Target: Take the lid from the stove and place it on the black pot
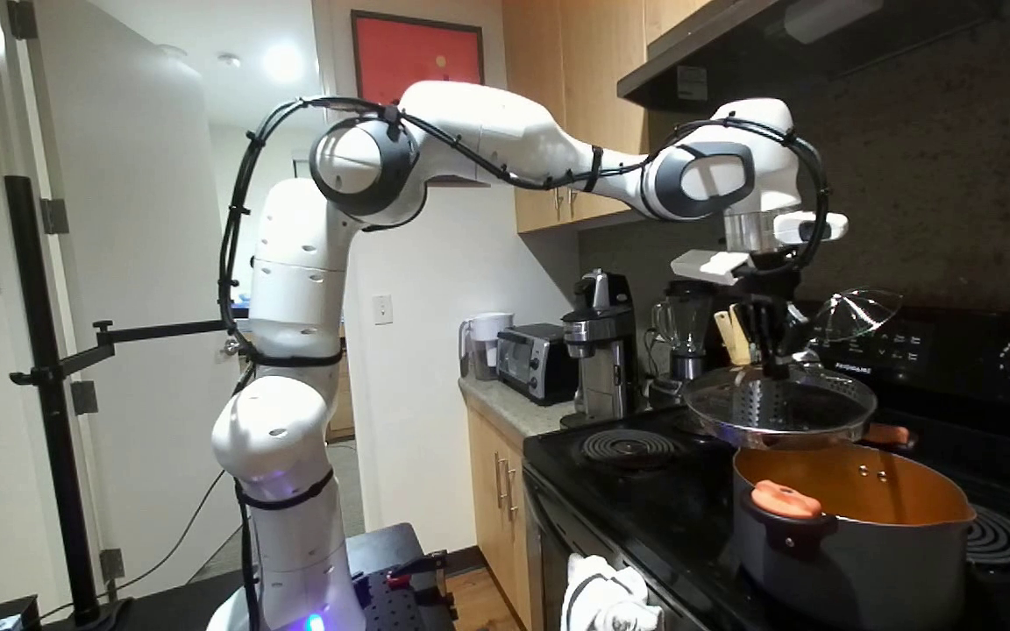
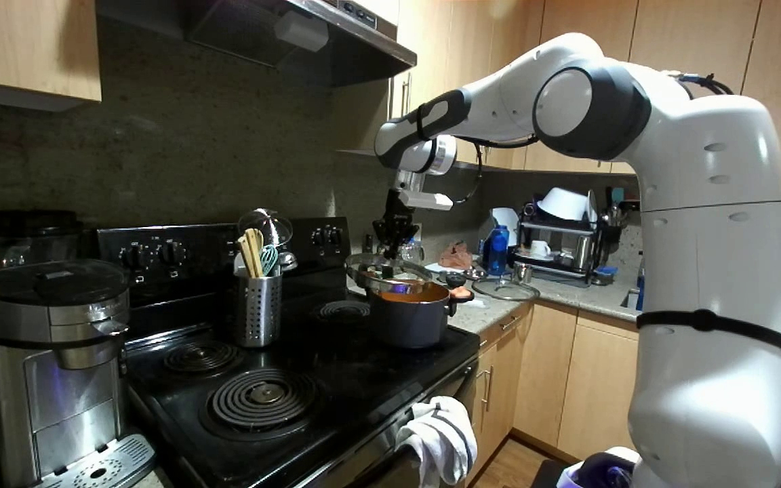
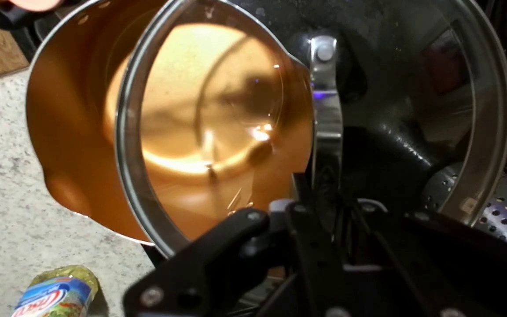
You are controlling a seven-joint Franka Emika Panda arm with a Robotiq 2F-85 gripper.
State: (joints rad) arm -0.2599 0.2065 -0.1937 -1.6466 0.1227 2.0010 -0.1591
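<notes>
Lid [image 1: 781, 410] | directly below gripper [image 1: 773, 361] | jaws pinching its handle [image 3: 327, 119] | partly over black pot [image 1: 856, 561]

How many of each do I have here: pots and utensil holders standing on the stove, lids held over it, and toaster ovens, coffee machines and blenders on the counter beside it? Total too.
Pot: 1
Utensil holder: 1
Lid: 1
Toaster oven: 1
Coffee machine: 1
Blender: 1
Total: 6
</notes>
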